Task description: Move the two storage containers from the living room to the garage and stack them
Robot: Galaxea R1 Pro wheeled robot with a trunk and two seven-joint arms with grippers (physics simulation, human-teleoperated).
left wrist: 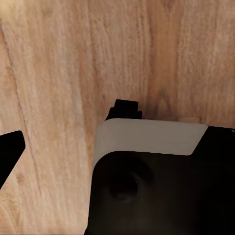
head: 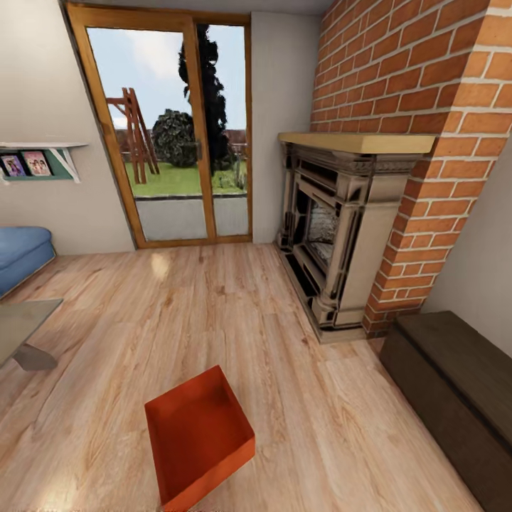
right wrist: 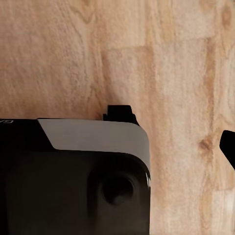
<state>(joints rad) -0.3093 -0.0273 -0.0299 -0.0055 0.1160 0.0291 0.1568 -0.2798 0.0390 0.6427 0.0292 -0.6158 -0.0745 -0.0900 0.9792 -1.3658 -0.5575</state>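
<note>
One orange-red storage container [head: 199, 437] lies on the living room's light wood-plank floor [head: 213, 313], low in the head view. It is open-topped, empty and turned at an angle. The left wrist view looks down at the planks, with a black fingertip [left wrist: 10, 152] of my left gripper at the picture's edge. A black fingertip [right wrist: 228, 146] of my right gripper likewise stands at the edge of the right wrist view. Each fingertip is far out to the side with nothing held. No container lies near either gripper.
A long low dark-wood bench [head: 455, 384] runs along the right wall. Beyond it stand a fireplace [head: 341, 235] and a brick chimney [head: 427, 107]. A glazed door [head: 178, 135] is straight ahead. At left are a blue sofa [head: 21, 252] and a glass table [head: 25, 323]. My dark-and-white body [left wrist: 152, 137] lies under both wrists.
</note>
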